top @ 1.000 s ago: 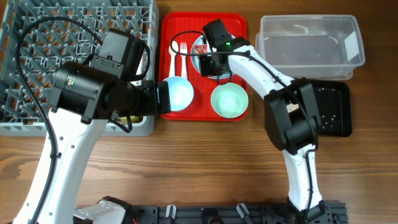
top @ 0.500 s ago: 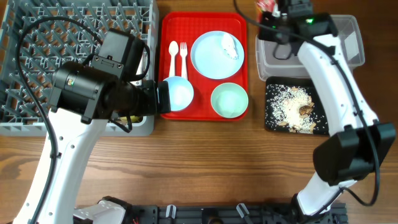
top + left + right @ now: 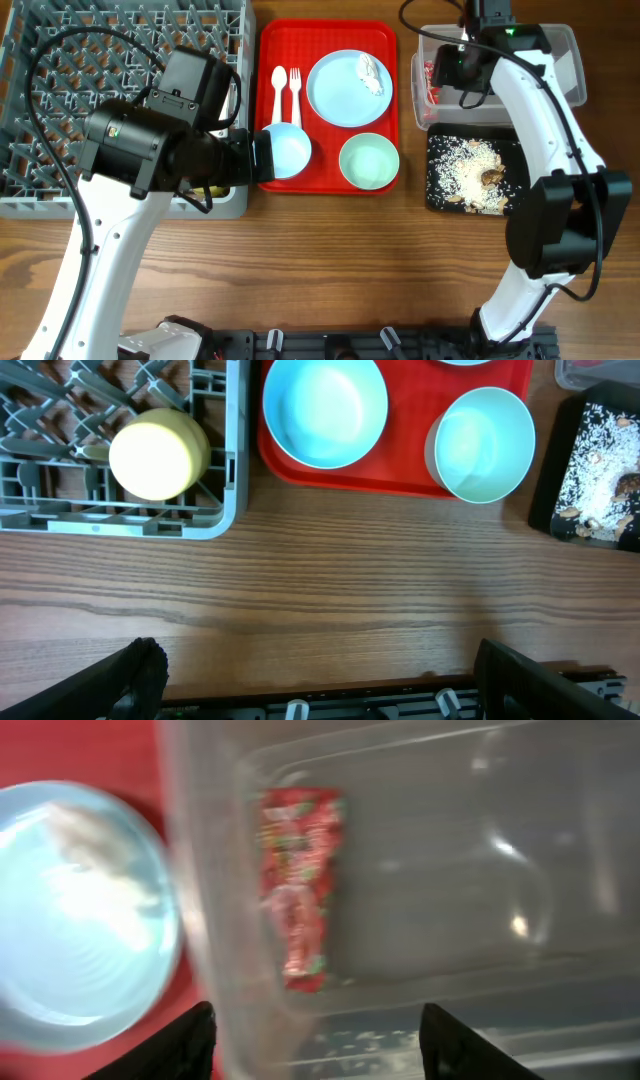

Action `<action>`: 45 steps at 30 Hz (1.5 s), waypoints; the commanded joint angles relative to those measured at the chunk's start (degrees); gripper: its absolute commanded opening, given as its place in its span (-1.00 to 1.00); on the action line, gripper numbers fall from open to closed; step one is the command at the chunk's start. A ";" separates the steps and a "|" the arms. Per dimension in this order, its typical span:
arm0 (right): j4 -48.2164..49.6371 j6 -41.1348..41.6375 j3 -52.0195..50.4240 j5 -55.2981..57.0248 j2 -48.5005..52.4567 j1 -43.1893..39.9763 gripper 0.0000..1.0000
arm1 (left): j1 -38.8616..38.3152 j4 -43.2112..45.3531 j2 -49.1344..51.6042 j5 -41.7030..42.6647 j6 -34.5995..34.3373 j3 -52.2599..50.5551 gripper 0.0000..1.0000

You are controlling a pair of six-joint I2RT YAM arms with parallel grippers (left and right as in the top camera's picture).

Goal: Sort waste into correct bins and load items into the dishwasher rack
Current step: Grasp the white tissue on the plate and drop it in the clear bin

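Observation:
The red wrapper (image 3: 431,81) (image 3: 298,885) lies loose at the left end of the clear tub (image 3: 540,95). Just above it my right gripper (image 3: 452,62) (image 3: 320,1045) is open and holds nothing. My left gripper (image 3: 250,160) (image 3: 320,680) hovers wide open and empty by the rack's right edge, beside the pale blue bowl (image 3: 285,150). A yellow cup (image 3: 158,452) sits in the grey rack (image 3: 60,100). The blue plate (image 3: 340,95) carries the white tissue (image 3: 370,72). Rice and scraps fill the black tray (image 3: 433,200).
The red serving tray (image 3: 325,35) also holds the mint bowl (image 3: 369,161), a white fork (image 3: 295,95) and a spoon (image 3: 278,95). The tub's near wall (image 3: 215,920) stands between the plate and the wrapper. Bare wooden table runs along the front.
My right gripper carried the wrapper from the plate to the clear tub, opened, and the wrapper dropped inside. The left arm has not moved.

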 commanded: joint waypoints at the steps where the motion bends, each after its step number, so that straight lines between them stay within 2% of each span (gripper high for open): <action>1: 2.21 -4.66 1.84 -15.85 -6.25 3.69 0.33 | -0.09 -0.02 -0.72 -0.55 -0.76 -0.04 1.00; 4: 3.85 -4.72 1.79 -15.10 -6.73 8.44 0.33 | -0.09 -0.02 -0.74 -0.55 -0.76 -0.04 1.00; 8: 8.37 -4.74 0.68 -1.84 -3.15 14.84 0.31 | -0.09 -0.02 -0.72 -0.55 -0.76 -0.04 1.00; 12: 12.81 -5.31 0.68 4.55 3.58 17.77 0.27 | -0.09 -0.02 -0.74 -0.55 -0.76 -0.04 1.00; 19: 20.33 -9.14 0.68 6.36 13.99 17.51 0.24 | -0.09 -0.02 -0.72 -0.55 -0.76 -0.04 1.00; 27: 23.10 -9.25 0.68 6.36 17.59 17.03 0.18 | -0.09 -0.02 -0.74 -0.55 -0.76 -0.04 1.00; 37: 23.10 -9.33 0.68 9.79 21.73 15.98 0.22 | -0.09 -0.02 -0.72 -0.55 -0.76 -0.04 1.00; 41: 23.04 -9.29 0.68 9.70 21.73 15.96 -0.11 | -0.09 -0.02 -0.74 -0.55 -0.76 -0.04 1.00; 45: 22.71 -9.27 0.68 8.20 21.73 15.96 -0.20 | -0.09 -0.02 -0.72 -0.55 -0.76 -0.04 1.00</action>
